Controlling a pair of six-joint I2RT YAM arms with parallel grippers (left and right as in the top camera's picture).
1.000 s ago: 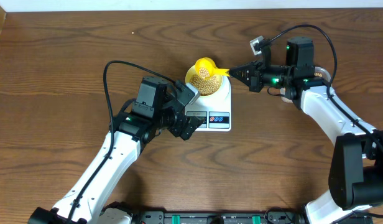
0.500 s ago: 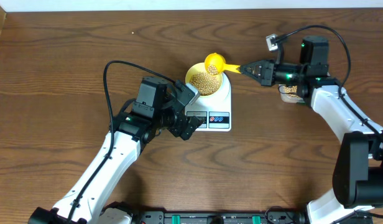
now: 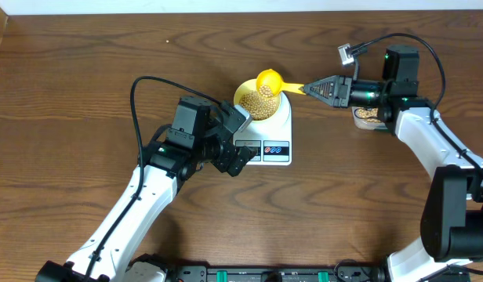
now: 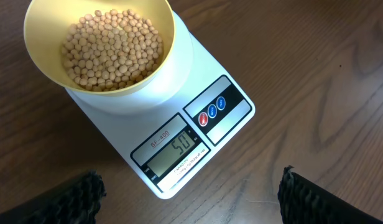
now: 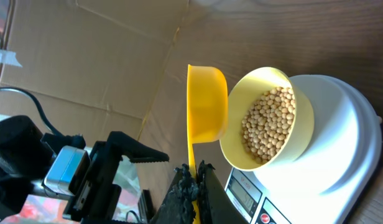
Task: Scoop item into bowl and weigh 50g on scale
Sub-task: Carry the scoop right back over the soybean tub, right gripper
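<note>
1. Near the middle of the bench [image 3: 85,70] sits the white scale [image 3: 277,125], its display and buttons facing the robot.
2. On its round platform stands the pale yellow bowl [image 3: 240,95], upright, holding a heap of small tan beans [image 3: 259,104].
3. From the left wrist view the beans [image 4: 110,46] fill the bowl [image 4: 155,71] to well below the rim, and the grey display [image 4: 176,148] reads 50, with the red button [image 4: 204,116] and the two blue buttons [image 4: 221,103] just beside it.
4. Left tool [image 3: 243,141]: spread wide, holding nothing, hovering at the scale's left front corner; its two dark fingers [image 4: 67,199] frame the bottom of the wrist view.
5. Right tool [image 3: 310,88]: pressed together on the handle of the yellow scoop [image 3: 270,80], reaching in from the right.
6. Scoop cup [image 5: 207,106]: upright over the bowl's far rim [image 5: 232,149]; whether they touch I cannot tell.
7. Under the right arm lies a clear tub [image 3: 368,116] with more beans, well apart from the scale.
</note>
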